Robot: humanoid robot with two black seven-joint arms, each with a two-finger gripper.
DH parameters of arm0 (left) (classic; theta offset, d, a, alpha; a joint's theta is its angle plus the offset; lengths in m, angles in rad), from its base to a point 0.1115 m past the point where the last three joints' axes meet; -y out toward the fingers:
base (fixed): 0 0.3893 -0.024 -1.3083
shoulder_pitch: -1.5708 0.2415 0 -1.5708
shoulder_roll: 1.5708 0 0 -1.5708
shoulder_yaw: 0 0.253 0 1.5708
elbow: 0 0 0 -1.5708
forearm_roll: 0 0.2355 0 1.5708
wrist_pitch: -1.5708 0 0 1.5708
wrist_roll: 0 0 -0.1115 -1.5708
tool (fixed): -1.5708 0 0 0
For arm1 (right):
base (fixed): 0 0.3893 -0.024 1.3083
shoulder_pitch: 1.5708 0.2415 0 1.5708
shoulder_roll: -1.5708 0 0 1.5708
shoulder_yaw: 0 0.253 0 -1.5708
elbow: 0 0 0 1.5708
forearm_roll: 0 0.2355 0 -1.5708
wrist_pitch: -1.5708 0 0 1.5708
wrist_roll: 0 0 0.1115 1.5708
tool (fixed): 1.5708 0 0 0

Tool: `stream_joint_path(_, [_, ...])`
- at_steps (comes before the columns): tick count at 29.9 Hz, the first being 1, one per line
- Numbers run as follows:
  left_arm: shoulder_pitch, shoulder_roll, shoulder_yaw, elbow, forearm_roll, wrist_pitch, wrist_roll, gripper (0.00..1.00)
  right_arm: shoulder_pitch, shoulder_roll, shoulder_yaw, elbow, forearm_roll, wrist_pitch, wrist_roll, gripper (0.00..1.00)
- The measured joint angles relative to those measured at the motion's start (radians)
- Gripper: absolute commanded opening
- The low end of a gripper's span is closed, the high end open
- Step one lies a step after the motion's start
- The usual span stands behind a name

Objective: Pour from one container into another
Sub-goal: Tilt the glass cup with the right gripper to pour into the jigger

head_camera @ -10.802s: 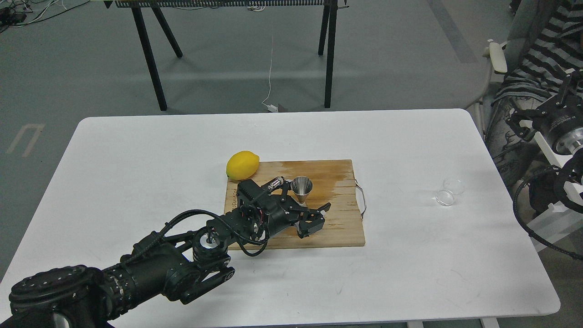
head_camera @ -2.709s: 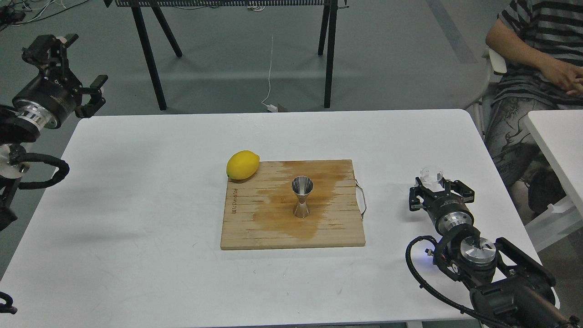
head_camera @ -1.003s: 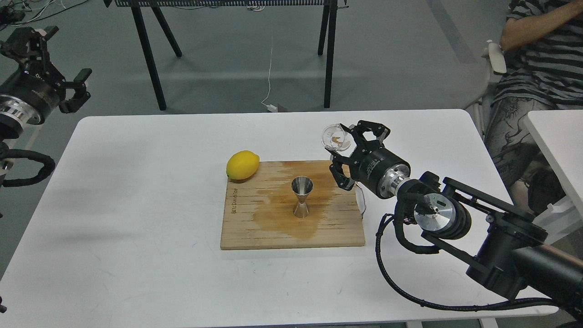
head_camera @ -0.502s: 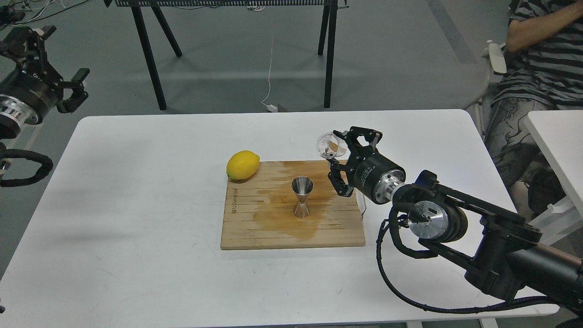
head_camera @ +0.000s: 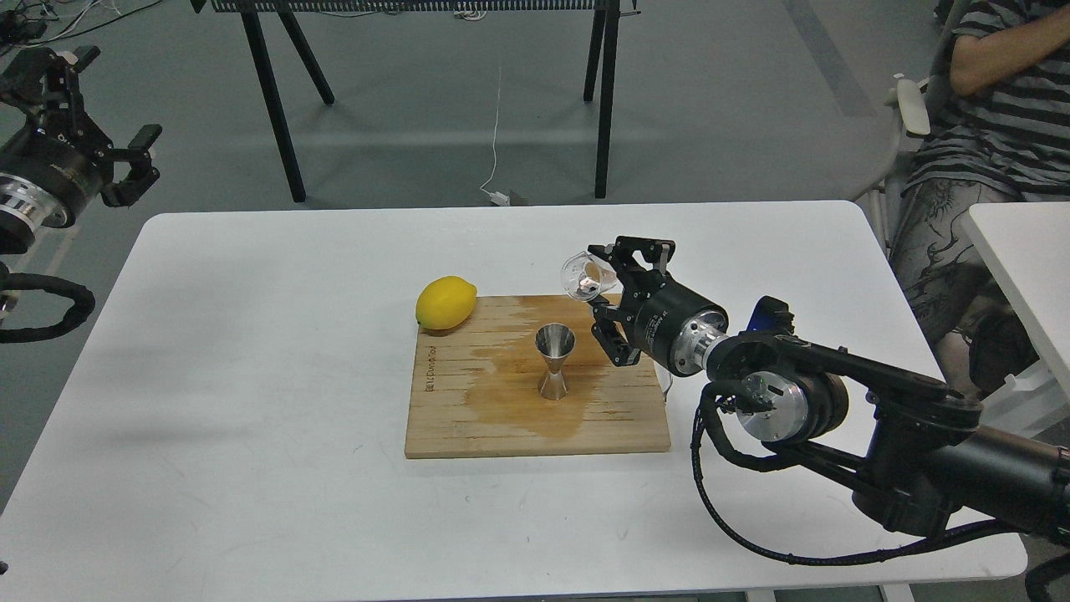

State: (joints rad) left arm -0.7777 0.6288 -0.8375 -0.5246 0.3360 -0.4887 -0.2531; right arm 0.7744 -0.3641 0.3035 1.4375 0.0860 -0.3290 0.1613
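On the table (head_camera: pixel 251 351), a wet board (head_camera: pixel 468 418) carries the upright jigger (head_camera: pixel 554 360), with a lemon (head_camera: pixel 445 303) at its far-left corner. The right tool (head_camera: pixel 603 288) is clamped on the cup (head_camera: pixel 583 277), tilted just above and right of the jigger. Far left, off the table, the left tool (head_camera: pixel 104 113) hangs with fingers apart.

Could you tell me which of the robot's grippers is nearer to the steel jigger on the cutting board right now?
The right gripper, holding the glass cup, is just up and right of the jigger. The left gripper is far off, beyond the table's left edge.
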Motion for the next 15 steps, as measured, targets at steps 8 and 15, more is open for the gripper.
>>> stream_joint_path(8, [0.000, 0.001, 0.001, 0.000, 0.000, 0.000, 0.002, 0.99, 0.033, -0.014, -0.029, -0.002, -0.016, -0.004, -0.008, 0.02])
stream_joint_path(15, [-0.003, -0.001, 0.002, 0.000, 0.000, 0.000, 0.002, 0.99, 0.065, -0.014, -0.088, -0.006, -0.052, -0.008, -0.009, 0.02])
